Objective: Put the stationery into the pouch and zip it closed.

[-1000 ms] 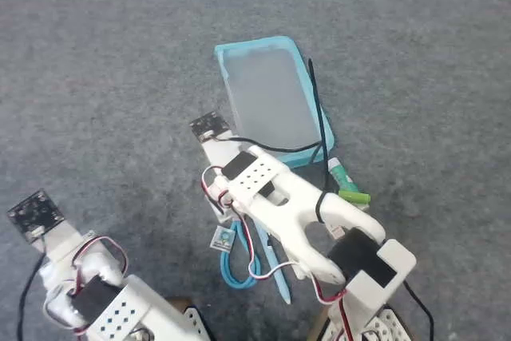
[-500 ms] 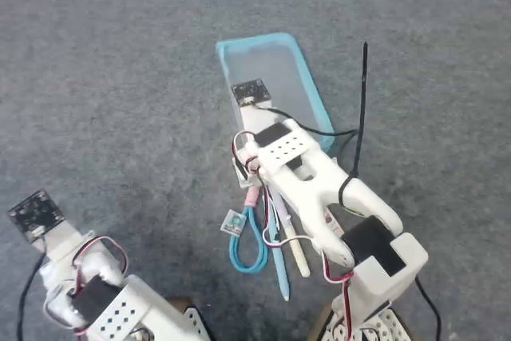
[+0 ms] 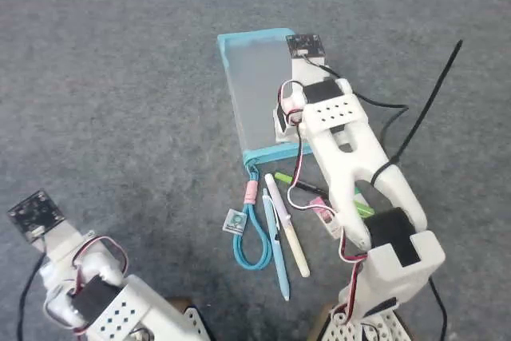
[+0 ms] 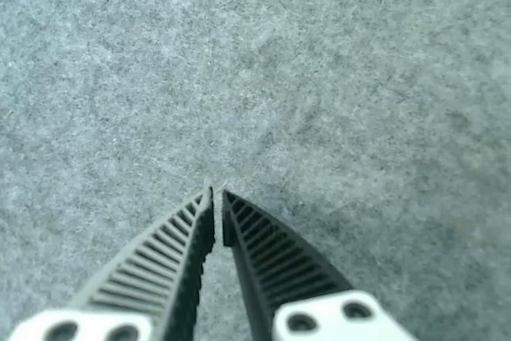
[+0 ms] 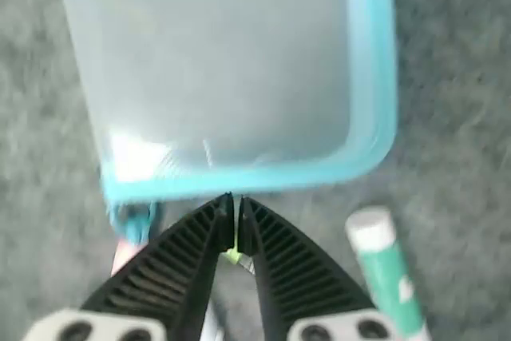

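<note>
Teal-edged and translucent, the pouch (image 3: 255, 93) lies flat on the grey felt tabletop (image 3: 120, 101). Its near short edge sits just beyond the right tool (image 5: 233, 201), whose jaws are pressed together on nothing. The stationery lies loose between that edge and the arm bases: a blue pen (image 3: 276, 253), a cream pen (image 3: 289, 233) beside it, and a green-and-white stick (image 5: 387, 269) near the pouch's corner. A blue cord loop (image 3: 251, 237) trails from the pouch's other near corner.

The left tool (image 4: 217, 193), likewise clenched and empty, hangs over bare felt well apart from all this.

The pouch looks empty, so the step in hand is probably a first pick. The right tool should part its jaws before descending and straddle one pen across the barrel near its middle, clear of the cord loop. Whether the pouch's mouth is open cannot be told, so the left tool may need to pin it.
</note>
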Controlling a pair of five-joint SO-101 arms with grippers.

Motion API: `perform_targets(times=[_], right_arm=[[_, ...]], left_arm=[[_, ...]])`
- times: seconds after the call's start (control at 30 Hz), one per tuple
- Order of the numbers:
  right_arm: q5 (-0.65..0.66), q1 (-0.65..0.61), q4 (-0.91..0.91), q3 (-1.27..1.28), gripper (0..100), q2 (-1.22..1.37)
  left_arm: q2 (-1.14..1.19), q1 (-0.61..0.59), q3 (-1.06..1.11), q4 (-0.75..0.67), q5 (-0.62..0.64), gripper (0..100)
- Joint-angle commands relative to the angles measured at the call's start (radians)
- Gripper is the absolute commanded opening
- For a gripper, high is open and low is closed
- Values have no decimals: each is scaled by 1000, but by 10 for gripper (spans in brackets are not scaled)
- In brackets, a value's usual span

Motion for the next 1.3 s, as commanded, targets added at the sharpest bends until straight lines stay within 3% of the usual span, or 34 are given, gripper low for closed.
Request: perform_targets(times=[0.0,0.1,0.27,0.6,1.13,1.27], right_arm=[[8,-156,110,-46,89,-73],[-34,-274,65,15,187,-79],[-41,-374,-28,133,135,-74],[-129,-394,-53,155,123,-61],[-135,-344,-125,123,114,114],[-129,-255,-127,121,8,107]], left_arm=[[-17,6,-10,5,-11,12],[-17,6,-10,5,-11,12],[-17,6,-10,5,-11,12],[-17,6,-10,5,-11,12],[-17,6,-10,5,-11,12],[-17,6,-10,5,-11,12]])
